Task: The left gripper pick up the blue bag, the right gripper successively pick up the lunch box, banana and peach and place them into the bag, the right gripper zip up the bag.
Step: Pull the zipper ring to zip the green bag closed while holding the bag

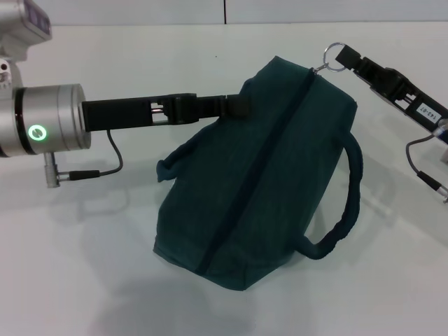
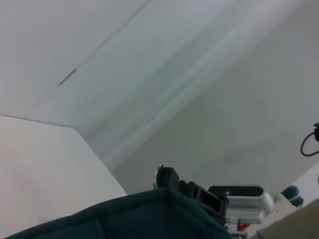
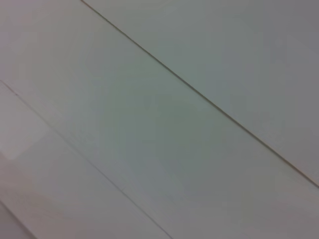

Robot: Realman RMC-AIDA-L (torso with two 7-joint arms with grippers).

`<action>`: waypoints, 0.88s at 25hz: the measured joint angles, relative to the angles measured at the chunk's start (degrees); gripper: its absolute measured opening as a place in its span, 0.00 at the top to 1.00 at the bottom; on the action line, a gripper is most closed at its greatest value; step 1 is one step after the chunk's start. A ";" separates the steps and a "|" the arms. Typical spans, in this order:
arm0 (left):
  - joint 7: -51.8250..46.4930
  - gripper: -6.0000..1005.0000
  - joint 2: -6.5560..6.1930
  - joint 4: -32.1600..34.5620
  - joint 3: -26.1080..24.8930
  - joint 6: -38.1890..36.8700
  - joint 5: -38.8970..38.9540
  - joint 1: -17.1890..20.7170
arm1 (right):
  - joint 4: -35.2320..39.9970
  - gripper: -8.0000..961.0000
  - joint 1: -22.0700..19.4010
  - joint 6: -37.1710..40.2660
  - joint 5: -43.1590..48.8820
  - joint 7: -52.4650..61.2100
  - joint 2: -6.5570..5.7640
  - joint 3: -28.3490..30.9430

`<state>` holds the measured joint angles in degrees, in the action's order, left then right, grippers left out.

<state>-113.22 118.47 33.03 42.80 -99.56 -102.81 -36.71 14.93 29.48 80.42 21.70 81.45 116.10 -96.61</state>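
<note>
Right now the blue bag (image 1: pixel 259 175) sits mid-table on the white table (image 1: pixel 84 266), zipped along its top seam, so the lunch box, banana & peach can't be seen. Left gripper (image 1: pixel 238 106) reaches in from the left, fingers clamped on the bag's upper edge beside a rope handle (image 1: pixel 175 164). Right gripper (image 1: pixel 353 61) is at the bag's far corner w/ fingers closed on the ring zipper pull (image 1: pixel 334 54). Bag is dark teal woven fabric, soft & slumped; second handle (image 1: pixel 346 210) is a thick twisted loop on the right. Left wrist view catches the bag's edge (image 2: pixel 129 219) w/ the right gripper (image 2: pixel 167 177) beyond. A black cable (image 1: pixel 105 164) trails under the left arm.
</note>
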 joint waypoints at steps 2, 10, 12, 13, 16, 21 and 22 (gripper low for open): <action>0.04 0.86 -0.05 0.02 0.00 -0.77 0.02 0.11 | -0.03 0.85 -0.22 0.02 -0.29 0.29 -0.02 0.15; 1.56 0.86 -0.23 0.02 -0.19 -4.91 1.30 0.36 | -0.82 0.85 -0.32 -0.56 -0.63 0.86 -0.08 0.20; 1.93 0.86 -0.24 0.02 -0.14 -5.53 1.80 0.48 | -1.42 0.85 -0.24 -0.86 -0.69 1.53 -0.09 0.20; 2.16 0.86 -0.25 0.02 -0.13 -5.77 1.94 0.53 | -1.75 0.85 -0.15 -0.94 -0.71 1.76 -0.09 0.20; 2.41 0.86 -0.26 0.02 -0.25 -5.96 2.02 0.73 | -2.61 0.85 0.10 -1.39 -0.74 1.92 -0.09 0.17; 2.43 0.86 -0.32 0.02 -0.38 -6.10 2.50 1.26 | -2.63 0.84 0.24 -2.45 -0.56 1.94 -0.07 -0.19; 2.44 0.86 -0.37 0.01 -0.39 -6.12 2.67 1.37 | -2.60 0.84 0.47 -2.56 -0.39 1.95 -0.07 -0.26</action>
<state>-110.79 118.10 33.04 42.42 -105.68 -100.14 -35.34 12.33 29.95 77.86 21.31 83.40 116.03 -96.87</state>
